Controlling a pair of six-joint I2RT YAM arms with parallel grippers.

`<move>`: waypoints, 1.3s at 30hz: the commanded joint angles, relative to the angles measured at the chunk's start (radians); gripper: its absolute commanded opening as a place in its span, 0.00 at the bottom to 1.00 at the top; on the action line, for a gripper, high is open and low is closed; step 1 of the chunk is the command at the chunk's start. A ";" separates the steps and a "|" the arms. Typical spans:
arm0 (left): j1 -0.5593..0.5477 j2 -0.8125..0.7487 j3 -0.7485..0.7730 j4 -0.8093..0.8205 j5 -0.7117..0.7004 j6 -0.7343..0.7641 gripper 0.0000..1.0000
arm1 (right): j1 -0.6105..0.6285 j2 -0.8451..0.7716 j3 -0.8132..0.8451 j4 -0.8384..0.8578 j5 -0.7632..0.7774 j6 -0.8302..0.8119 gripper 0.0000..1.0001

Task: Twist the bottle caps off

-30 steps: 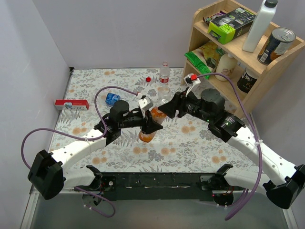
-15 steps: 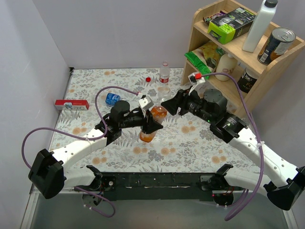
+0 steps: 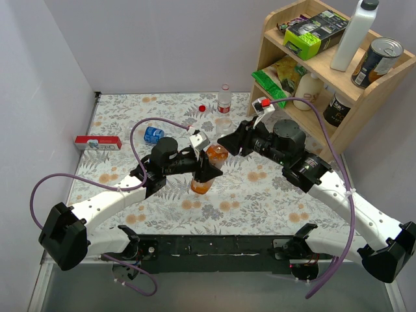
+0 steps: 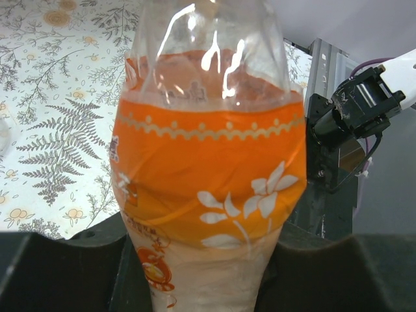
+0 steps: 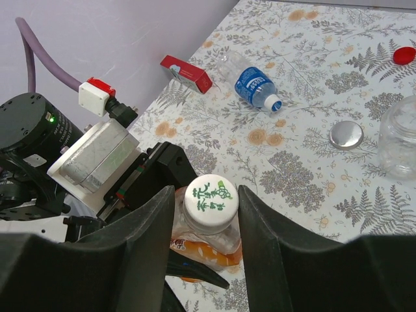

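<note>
**Orange bottle gripped, white cap between the right fingers**

The left gripper point(image 3: 205, 170) was pressed tight on the orange-labelled bottle point(image 4: 208, 169) and held it tilted above the middle of the table point(image 3: 260, 195). The right gripper point(image 3: 222, 143) stood at the white cap point(image 5: 208, 198) — one finger on each side, very close, but whether they pinched it could not be told. At the far side the red cap point(image 3: 202, 108) lay just left of the red-labelled bottle point(image 3: 225, 99). The blue-labelled bottle point(image 3: 153, 134) lay on its side, far left.

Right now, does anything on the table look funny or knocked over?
Yes. The blue-labelled bottle lies on its side, while the red-labelled bottle stands upright. A red cap and a silver cap lie loose on the table. No spill shows.
</note>
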 commanded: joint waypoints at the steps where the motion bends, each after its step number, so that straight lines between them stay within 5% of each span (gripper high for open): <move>1: -0.007 -0.004 0.027 -0.005 -0.010 0.017 0.25 | 0.000 -0.001 0.030 0.066 -0.026 0.002 0.49; 9: -0.014 -0.004 0.027 -0.010 -0.011 0.024 0.25 | -0.001 -0.001 0.024 0.100 -0.036 0.010 0.35; 13: -0.018 -0.007 0.034 -0.024 0.061 0.046 0.26 | -0.001 -0.005 0.009 0.112 -0.045 0.004 0.03; 14: -0.018 -0.010 0.038 -0.027 0.071 0.049 0.26 | -0.003 -0.007 0.004 0.115 -0.049 -0.022 0.01; 32: -0.015 -0.041 0.097 0.008 0.614 -0.040 0.31 | -0.122 -0.105 -0.117 0.246 -0.787 -0.275 0.01; 39: -0.012 -0.033 0.096 0.027 0.630 -0.054 0.31 | -0.122 -0.068 -0.105 0.204 -0.912 -0.309 0.01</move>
